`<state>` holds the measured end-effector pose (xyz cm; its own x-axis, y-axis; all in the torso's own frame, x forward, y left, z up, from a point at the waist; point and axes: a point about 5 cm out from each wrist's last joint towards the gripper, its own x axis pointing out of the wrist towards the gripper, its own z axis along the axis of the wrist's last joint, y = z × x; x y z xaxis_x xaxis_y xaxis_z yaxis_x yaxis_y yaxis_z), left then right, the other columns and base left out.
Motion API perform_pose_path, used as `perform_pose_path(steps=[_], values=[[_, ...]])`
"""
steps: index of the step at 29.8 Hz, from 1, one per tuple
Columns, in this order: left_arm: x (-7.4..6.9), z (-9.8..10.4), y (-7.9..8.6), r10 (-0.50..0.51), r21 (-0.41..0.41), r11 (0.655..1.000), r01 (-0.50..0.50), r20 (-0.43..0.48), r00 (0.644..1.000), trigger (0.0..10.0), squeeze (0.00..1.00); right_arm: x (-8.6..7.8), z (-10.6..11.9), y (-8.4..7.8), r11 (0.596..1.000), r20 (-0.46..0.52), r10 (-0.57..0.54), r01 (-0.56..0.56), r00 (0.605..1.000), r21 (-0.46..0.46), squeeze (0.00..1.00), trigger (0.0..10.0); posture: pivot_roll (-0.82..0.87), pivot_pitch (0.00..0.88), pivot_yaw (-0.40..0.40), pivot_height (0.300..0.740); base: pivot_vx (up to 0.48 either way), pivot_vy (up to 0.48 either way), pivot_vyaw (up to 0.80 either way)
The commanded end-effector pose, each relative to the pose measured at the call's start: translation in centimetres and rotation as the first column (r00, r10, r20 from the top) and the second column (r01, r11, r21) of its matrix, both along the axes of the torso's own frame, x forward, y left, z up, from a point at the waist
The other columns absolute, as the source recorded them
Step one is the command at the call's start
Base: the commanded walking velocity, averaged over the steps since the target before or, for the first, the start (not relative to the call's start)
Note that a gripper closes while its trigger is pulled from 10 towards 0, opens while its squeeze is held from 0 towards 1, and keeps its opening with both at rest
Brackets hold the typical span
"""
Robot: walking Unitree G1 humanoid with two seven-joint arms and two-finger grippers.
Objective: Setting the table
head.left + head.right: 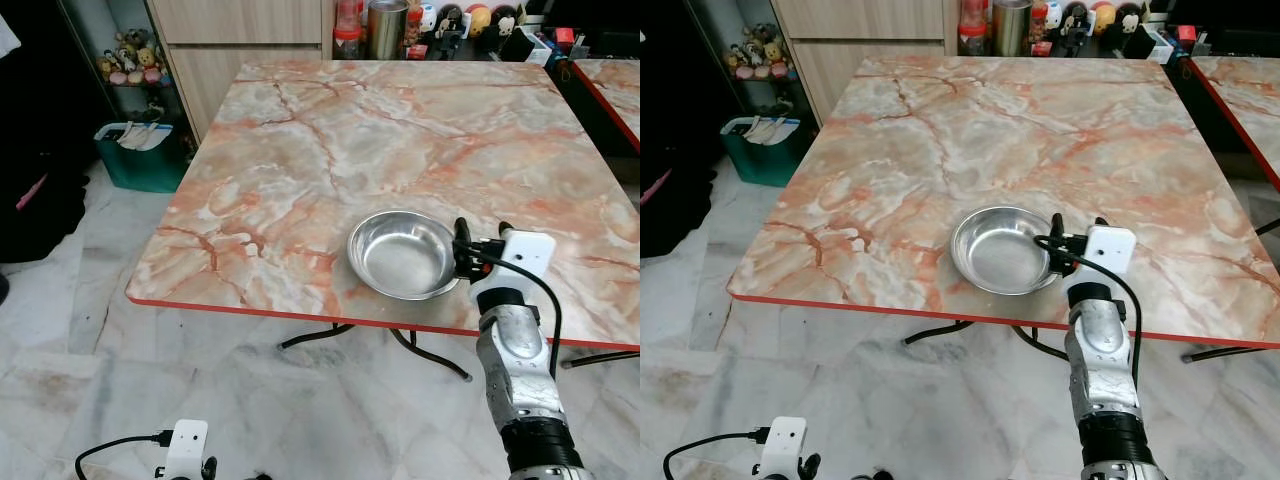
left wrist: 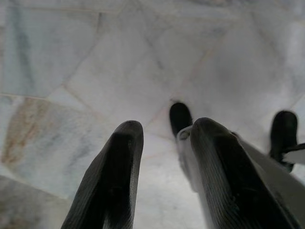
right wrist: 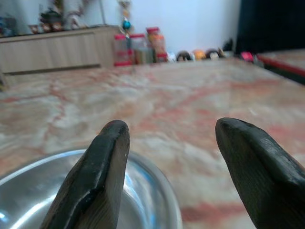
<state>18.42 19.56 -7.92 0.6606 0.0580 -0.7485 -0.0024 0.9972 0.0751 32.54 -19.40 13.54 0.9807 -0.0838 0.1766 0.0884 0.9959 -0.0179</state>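
up front, shiny round steel bowl [image 1: 402, 253] w/ shallow sides, empty, right gripper [image 1: 479, 248] fingers spread, holding nothing

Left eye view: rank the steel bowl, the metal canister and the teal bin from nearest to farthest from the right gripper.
1. Steel bowl, on the table's near edge, right beside the right gripper.
2. Metal canister, past the table's far edge.
3. Teal bin, on the floor off the table's far left corner; roughly as far as the canister, hard to call.

A shiny steel bowl [image 1: 402, 253] sits upright and empty near the marble table's [image 1: 400, 130] front edge.
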Motion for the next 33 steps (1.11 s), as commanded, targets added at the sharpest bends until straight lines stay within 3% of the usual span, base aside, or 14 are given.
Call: perform_pose_path(steps=[1, 17, 26, 33], values=[[-0.1, 0.0, -0.1, -0.011, 0.012, 1.000, 0.011, 0.013, 1.000, 10.0, 0.00, 0.1, 0.7, 0.5, 1.000, 0.038, 0.011, -0.010, 0.999, -0.025, 0.00, 10.0, 0.01, 0.138, 0.018, 0.740, 0.000, 0.000, 0.00], [-0.1, 0.1, 0.1, -0.021, 0.014, 1.000, 0.020, 0.038, 0.999, 10.0, 0.00, -0.2, 0.3, 0.8, 0.997, 0.047, 0.016, -0.013, 0.999, -0.075, 0.00, 10.0, 0.00, 0.120, 0.011, 0.740, 0.000, -0.420, 0.00], [-0.3, 0.0, 0.1, -0.022, 0.012, 1.000, 0.022, 0.030, 0.999, 10.0, 0.00, -1.2, -1.0, 1.0, 0.996, 0.014, 0.033, -0.032, 0.999, -0.081, 0.00, 10.0, 0.00, 0.120, 0.008, 0.740, 0.000, -0.480, 0.00], [-0.3, 0.0, 0.1, -0.018, 0.010, 1.000, 0.018, 0.026, 1.000, 10.0, 0.00, -2.0, -2.1, 0.3, 0.996, -0.022, 0.014, -0.016, 1.000, -0.089, 0.00, 10.0, 0.00, 0.132, 0.006, 0.740, 0.000, -0.480, 0.00]])
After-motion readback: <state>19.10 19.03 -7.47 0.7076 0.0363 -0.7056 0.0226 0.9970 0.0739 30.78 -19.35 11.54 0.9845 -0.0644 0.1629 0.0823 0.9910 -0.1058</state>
